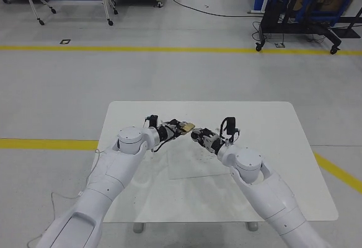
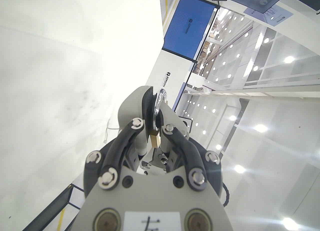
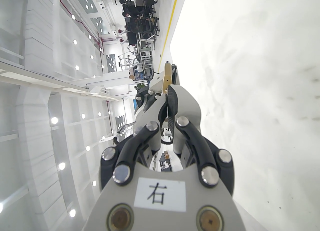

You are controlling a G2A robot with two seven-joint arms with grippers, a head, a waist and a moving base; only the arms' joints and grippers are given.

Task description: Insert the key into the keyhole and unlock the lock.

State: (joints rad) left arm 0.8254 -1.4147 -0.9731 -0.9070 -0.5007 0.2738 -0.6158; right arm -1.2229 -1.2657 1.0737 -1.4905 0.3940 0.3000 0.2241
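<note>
White table (image 1: 280, 186) in an open hall, yellow floor lines (image 1: 168, 48) behind it. Both arms meet over the middle of the table, at the centre of the top view.

Your left gripper (image 2: 157, 108) is clamped on the brass padlock (image 2: 155, 139) and holds it off the table. In the left wrist view the silver shackle (image 2: 160, 98) sits between the pads near the tips. The brass body shows just below it in the frame, nearer the palm.

Your right gripper (image 3: 167, 95) has its fingers pressed together, tips just beside the padlock's brass edge in the upper middle of the right wrist view. I can't tell whether they touch it. The key is presumably pinched there, but it's hidden between the pads, so I can't confirm it. The keyhole is hidden too.

Handling, as a judgement:
- **Padlock:** small, dense, rigid metal with smooth faces, so it will be slippery in a pinch. Key torque will likely twist it between the pads. Hold it across the flat faces of the body and keep the grip firm. Leave the shackle room to spring out, because squeezing the shackle may stop the lock from opening.
- **Key:** thin, stiff and light. Take it by the flat head, with the blade straight out past the tips, so you can turn it without slipping.
- **Alignment:** this looks tight. A small tilt will jam the blade at the keyhole, so push in line and don't force it.
</note>
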